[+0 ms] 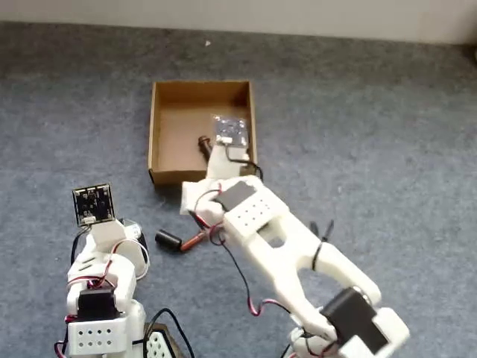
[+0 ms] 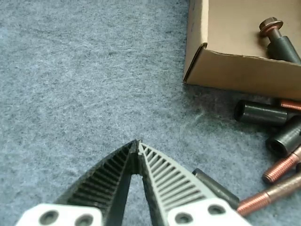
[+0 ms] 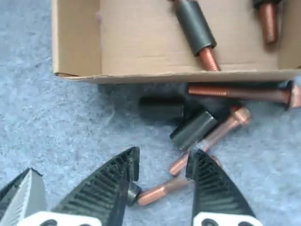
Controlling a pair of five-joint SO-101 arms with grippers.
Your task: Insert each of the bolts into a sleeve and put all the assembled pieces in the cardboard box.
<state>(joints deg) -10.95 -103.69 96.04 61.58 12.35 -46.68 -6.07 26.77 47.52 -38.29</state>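
Note:
The cardboard box [image 1: 168, 127] [image 3: 141, 52] holds two bolts set in black sleeves [image 3: 195, 28] [image 3: 265, 19]; one of them [image 2: 277, 40] also shows in the left wrist view. In front of the box lies a loose pile: black sleeves [image 3: 162, 107] [image 3: 193, 129] [image 2: 258, 113] and copper bolts [image 3: 240, 92] [image 3: 221, 129] [image 2: 282, 168]. My right gripper [image 3: 162, 162] hangs open over the near side of this pile, with a bolt [image 3: 160, 190] on the carpet between its fingers. My left gripper [image 2: 138, 147] is shut and empty, just beside a sleeve [image 2: 216, 186] [image 1: 168, 239].
Grey carpet [image 1: 373, 112] covers the floor all round. The right arm [image 1: 253, 216] stretches from the lower right over the pile to the box's near wall. The left arm [image 1: 100, 298] stands at the lower left. The left gripper's grey finger [image 3: 23, 193] shows beside my right gripper.

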